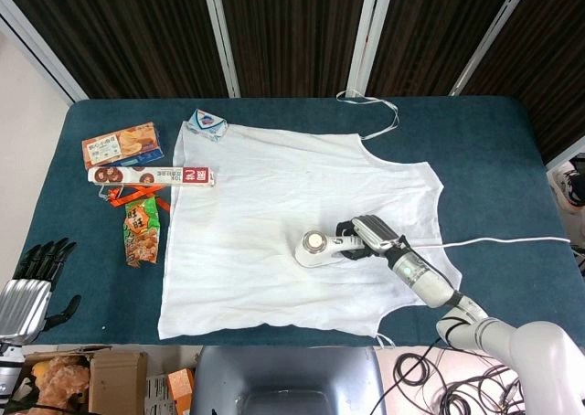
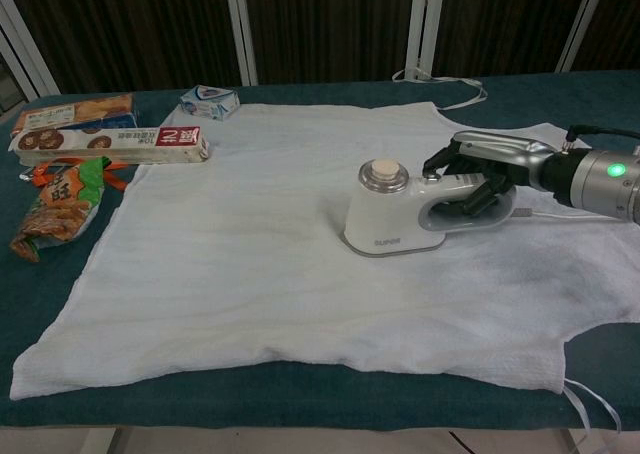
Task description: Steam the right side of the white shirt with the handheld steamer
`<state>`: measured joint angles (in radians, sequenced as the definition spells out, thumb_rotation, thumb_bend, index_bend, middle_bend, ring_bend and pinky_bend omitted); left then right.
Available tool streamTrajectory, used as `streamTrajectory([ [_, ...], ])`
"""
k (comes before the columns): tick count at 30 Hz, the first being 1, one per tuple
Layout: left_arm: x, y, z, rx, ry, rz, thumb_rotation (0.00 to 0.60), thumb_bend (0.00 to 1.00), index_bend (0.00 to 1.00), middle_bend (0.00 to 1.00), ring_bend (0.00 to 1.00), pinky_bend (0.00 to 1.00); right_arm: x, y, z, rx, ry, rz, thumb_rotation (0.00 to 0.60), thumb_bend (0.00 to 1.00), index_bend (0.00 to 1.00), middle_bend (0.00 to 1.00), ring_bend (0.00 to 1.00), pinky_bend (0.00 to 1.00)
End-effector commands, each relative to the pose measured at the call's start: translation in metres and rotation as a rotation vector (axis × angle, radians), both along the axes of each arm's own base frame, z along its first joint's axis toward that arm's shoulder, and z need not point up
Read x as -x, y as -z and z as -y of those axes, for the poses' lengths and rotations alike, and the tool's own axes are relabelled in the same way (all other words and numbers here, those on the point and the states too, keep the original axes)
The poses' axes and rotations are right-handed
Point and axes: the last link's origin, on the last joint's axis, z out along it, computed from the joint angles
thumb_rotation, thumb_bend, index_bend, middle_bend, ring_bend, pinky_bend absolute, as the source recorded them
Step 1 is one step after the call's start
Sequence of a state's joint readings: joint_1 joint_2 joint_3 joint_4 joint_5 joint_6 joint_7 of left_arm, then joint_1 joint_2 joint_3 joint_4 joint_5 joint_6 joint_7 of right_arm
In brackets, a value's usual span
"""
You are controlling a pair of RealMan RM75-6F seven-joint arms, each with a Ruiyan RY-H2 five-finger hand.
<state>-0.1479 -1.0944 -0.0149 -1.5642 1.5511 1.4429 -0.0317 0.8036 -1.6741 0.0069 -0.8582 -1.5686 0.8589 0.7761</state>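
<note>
Right hand [image 2: 478, 170] is wrapped around the handle of the handheld steamer [image 2: 395, 214], fingers curled through the grip. Steamer sits soleplate-down on the white shirt [image 1: 274, 223], slightly right of the shirt's centre and toward the near hem, nose pointing left. Its cord [image 1: 494, 242] trails off right across the table [image 1: 484, 141].

Left hand [image 1: 32, 282] hangs off the near-left table corner, fingers apart, holding nothing.

Progress, as a judgement: mid-pass. Steamer is in contact and working the right half, but the cloth gives no reliable read on which patches are already done. Light wrinkles show across most of the shirt, including the right shoulder area and near-right hem, so I'd assume that zone needs more coverage.

Snack boxes [image 1: 123, 145] and a chip bag [image 1: 142, 232] sit left of the shirt, well apart from the steamer.
</note>
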Motion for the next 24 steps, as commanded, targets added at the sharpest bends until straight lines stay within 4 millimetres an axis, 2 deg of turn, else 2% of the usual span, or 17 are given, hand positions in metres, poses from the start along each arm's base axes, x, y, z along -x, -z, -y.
streamTrajectory([
  [1,0.001,0.0,0.0,0.002,-0.004,0.002,0.6,0.34,0.0,0.04,0.01,0.05,0.001,-0.002,0.01,0.024,0.021,-0.022,0.6,0.78,1.0,1.0,1.0,1.0],
  [14,0.001,0.001,-0.002,0.005,-0.008,-0.002,0.6,0.34,0.0,0.04,0.01,0.05,0.027,-0.025,0.041,0.15,0.123,-0.122,0.6,0.78,1.0,1.0,1.0,1.0],
  [24,0.001,0.003,-0.004,0.01,-0.012,-0.006,0.6,0.34,0.0,0.04,0.01,0.04,0.031,-0.045,0.045,0.208,0.107,-0.086,0.6,0.78,1.0,1.0,1.0,1.0],
])
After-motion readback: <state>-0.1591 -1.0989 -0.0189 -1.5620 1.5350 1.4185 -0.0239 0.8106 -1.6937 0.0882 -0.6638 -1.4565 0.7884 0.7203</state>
